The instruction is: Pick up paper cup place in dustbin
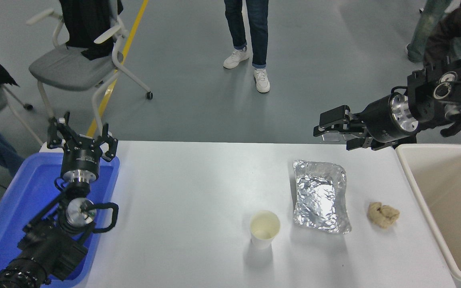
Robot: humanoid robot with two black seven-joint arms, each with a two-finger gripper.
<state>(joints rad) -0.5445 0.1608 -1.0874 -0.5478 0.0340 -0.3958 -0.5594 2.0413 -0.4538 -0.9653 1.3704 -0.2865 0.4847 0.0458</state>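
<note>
Holding: my right pincer [326,129] in the air above the far right edge of the worktop [198,192], arm entering from the right and pointing left.
Right pincer state: fingers spread wide open, nothing between them.
Left pincer [81,137]: parked at the lower left over the far end of the blue tray [14,204], fingers spread, nothing in them.
Paper cup [265,229]: upright on the worktop, near edge, right of centre, mouth up, well apart from my right pincer.
Dustbin [446,192]: at the right end of the worktop, mouth open towards me; what shows of its inside is bare.
Foil tray [321,196]: just right of the cup, between cup and dustbin, not touching the cup.
Paper wad [383,215]: crumpled, beige, between the foil tray and the dustbin wall.
Beyond the worktop: a person's legs [250,36] standing on the grey floor; a grey chair [70,68] at far left.
</note>
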